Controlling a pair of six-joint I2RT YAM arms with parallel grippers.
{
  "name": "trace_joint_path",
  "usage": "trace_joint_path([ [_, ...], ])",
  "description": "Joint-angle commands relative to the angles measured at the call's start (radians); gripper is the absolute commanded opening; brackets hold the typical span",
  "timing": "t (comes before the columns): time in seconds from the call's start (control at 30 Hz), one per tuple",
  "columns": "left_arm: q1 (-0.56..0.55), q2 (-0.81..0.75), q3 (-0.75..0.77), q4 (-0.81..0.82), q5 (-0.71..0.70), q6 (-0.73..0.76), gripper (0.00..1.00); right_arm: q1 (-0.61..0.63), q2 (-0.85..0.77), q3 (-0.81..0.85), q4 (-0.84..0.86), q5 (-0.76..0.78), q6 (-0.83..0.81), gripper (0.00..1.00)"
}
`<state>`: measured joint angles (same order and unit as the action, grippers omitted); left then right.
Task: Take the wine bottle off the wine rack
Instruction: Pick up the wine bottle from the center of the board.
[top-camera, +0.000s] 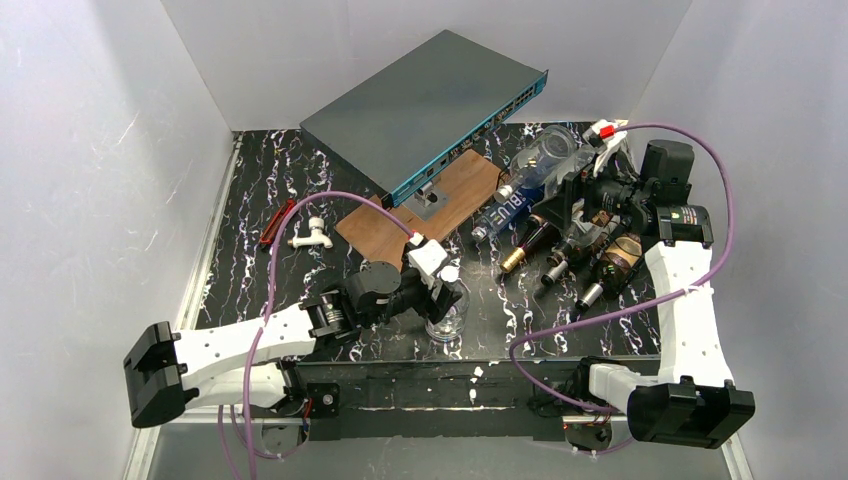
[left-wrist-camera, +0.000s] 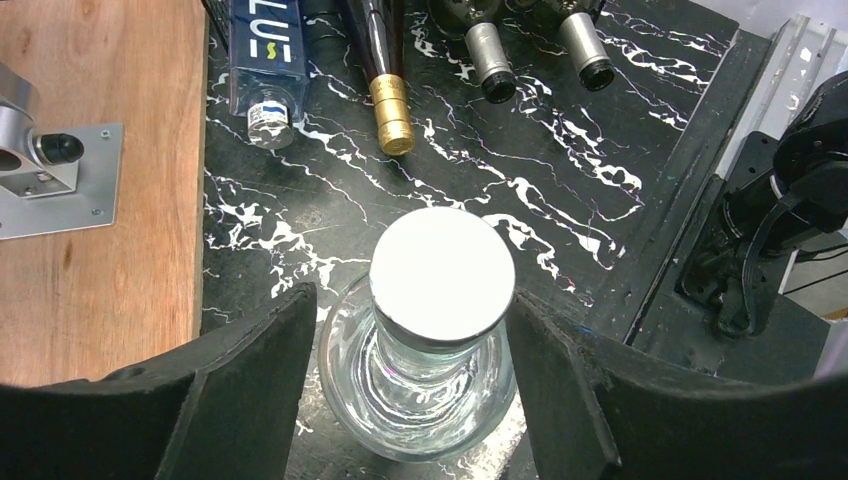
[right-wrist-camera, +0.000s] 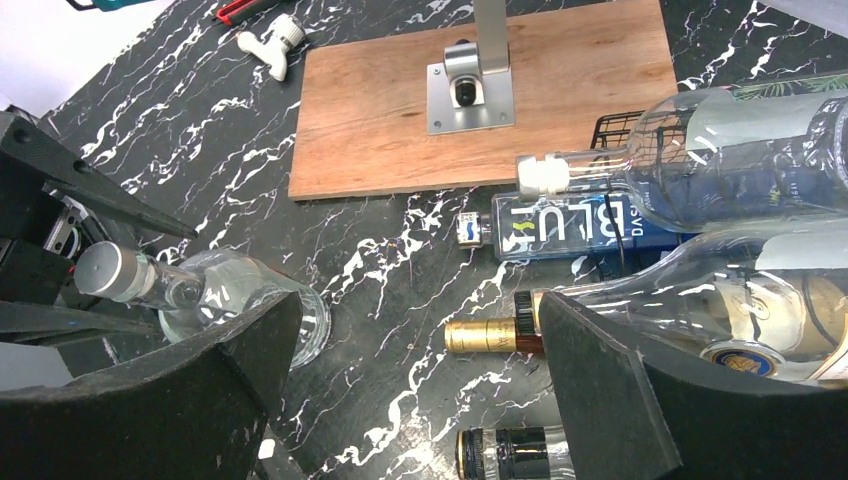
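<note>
A clear glass bottle with a flat white cap stands upright on the black marble table, apart from the rack. My left gripper straddles its cap: the right finger touches the cap and a gap shows at the left finger. Several bottles lie on the black wire wine rack at the right, among them a gold-capped wine bottle, a blue bottle and a clear one with a white cap. Over them hangs my right gripper, open and holding nothing.
A wooden board with a metal bracket carries a grey network switch at the back centre. A white plastic fitting and a red tool lie at the left. White walls enclose the table on three sides.
</note>
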<state>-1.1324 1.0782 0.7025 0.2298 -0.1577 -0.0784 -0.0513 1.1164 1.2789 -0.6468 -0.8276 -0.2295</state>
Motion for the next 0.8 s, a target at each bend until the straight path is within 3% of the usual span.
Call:
trace_joint_path([
  [0.0,-0.007,0.009,0.046,0.039,-0.046,0.002,0.65,-0.011,-0.018,-0.010,0.046,-0.040,0.023,0.99],
  [0.33,-0.013,0.033,0.052,0.059,-0.052,0.008,0.54,-0.018,-0.008,-0.019,0.054,-0.057,0.023,0.98],
  [0.4,-0.013,0.036,0.051,0.059,-0.046,0.013,0.46,-0.019,-0.007,-0.019,0.055,-0.061,0.022,0.99],
  [0.57,-0.015,0.016,0.037,0.056,-0.031,0.019,0.01,-0.023,-0.006,-0.021,0.055,-0.067,0.024,0.98],
  [0.77,-0.015,-0.111,-0.008,0.013,-0.073,0.019,0.00,-0.025,-0.003,-0.023,0.056,-0.070,0.022,0.98],
])
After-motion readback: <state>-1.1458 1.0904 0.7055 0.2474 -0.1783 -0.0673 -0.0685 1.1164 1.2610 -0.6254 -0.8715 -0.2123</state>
